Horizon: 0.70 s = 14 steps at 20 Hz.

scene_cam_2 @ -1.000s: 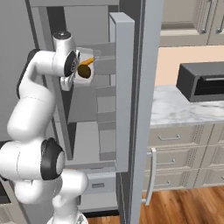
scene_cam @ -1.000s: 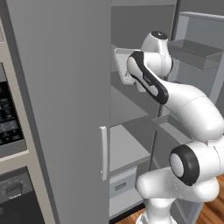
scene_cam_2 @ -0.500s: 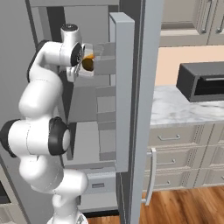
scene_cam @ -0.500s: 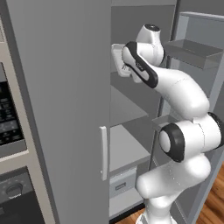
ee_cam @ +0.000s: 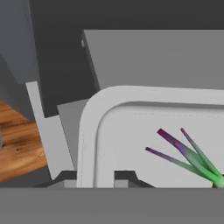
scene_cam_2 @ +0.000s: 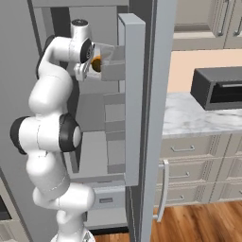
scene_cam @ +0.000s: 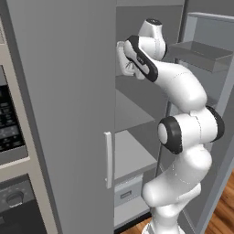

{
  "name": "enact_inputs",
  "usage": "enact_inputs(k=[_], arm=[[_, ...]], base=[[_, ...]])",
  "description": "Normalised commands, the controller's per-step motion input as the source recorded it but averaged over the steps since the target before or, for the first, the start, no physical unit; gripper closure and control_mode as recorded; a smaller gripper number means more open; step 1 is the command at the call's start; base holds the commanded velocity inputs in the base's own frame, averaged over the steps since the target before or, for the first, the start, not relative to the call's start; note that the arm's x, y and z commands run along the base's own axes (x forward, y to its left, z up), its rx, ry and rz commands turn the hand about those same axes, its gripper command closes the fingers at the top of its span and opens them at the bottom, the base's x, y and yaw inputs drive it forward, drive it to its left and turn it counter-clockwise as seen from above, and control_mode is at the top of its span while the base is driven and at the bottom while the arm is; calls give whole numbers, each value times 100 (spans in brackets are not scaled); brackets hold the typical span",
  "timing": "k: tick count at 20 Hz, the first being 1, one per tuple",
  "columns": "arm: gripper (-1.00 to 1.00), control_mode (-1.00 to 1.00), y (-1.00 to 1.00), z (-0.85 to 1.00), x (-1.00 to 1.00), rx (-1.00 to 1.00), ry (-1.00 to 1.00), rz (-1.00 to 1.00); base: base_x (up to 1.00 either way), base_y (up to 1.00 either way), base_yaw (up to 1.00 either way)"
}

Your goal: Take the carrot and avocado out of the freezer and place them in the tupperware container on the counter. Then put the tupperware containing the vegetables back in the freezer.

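Closest to the hand camera, the hand (ee_cam: 96,177) has its two dark fingertips pinched on the near wall of the tupperware container (ee_cam: 89,131), one tip on each side of the wall. Green and purple leaves (ee_cam: 188,155) lie inside the tray. In the right base view, the container (scene_cam_2: 106,51) is raised inside the open freezer (scene_cam_2: 142,94), with something orange-brown (scene_cam_2: 97,64) showing under its rim. The marble bench (scene_cam_2: 198,116) lies beyond, to the right.

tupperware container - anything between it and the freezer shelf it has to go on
Nothing visible does. The tupperware container is held up at the freezer opening, the door stands open, and the grey shelf beyond its rim looks bare.
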Motion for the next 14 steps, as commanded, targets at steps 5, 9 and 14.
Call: enact_inputs(k=[5,9,14], arm=[[100,-100,0,0,46,0,6,1],[100,-100,0,7,43,0,-1,1],[100,-100,0,0,54,0,-1,0]], base=[[0,0,0],[0,0,0],[0,0,0]])
